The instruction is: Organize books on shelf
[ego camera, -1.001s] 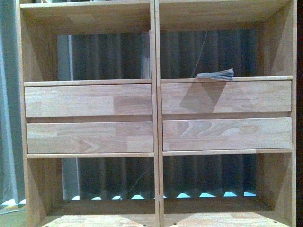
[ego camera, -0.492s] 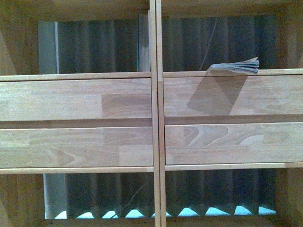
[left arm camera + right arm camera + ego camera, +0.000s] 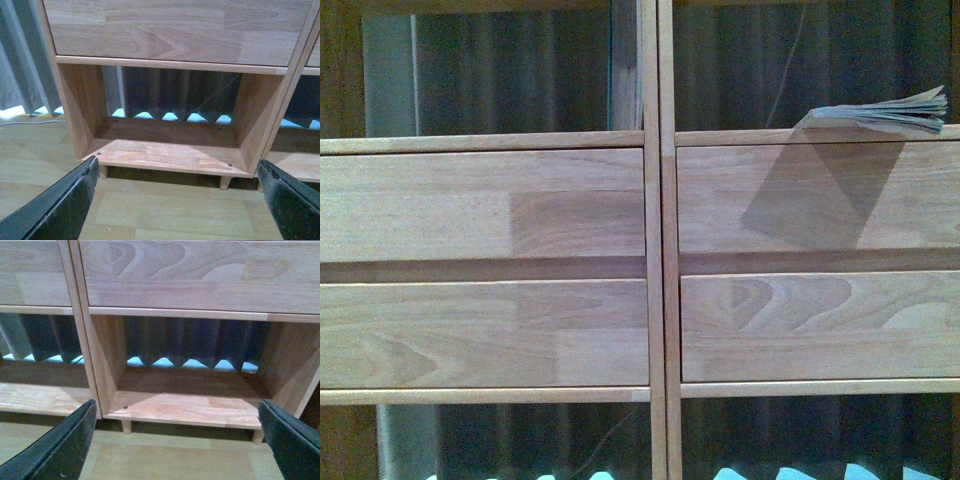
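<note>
Closer to the shelf (image 3: 660, 250) than 1 s ago; paperback (image 3: 880, 112) lies flat, pages fanned, at the right ledge's front edge above the drawers (image 3: 820, 325); left gripper (image 3: 176, 164) and right gripper (image 3: 177, 405) gape empty down low, so a rising arm would likely clip a drawer front or knock the paperback off.

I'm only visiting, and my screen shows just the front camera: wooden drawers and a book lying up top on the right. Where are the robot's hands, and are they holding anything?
Observer: Neither arm shows in your view. The left wrist camera shows the left gripper open and empty, its fingers wide apart.
Operator: And the other hand?
Observer: The right gripper is also open and empty.
Operator: What are they pointing at?
Observer: They point low on the shelf, below your drawers. The left one faces the left bottom compartment and the right one faces the right bottom compartment. No book shows in either.
</note>
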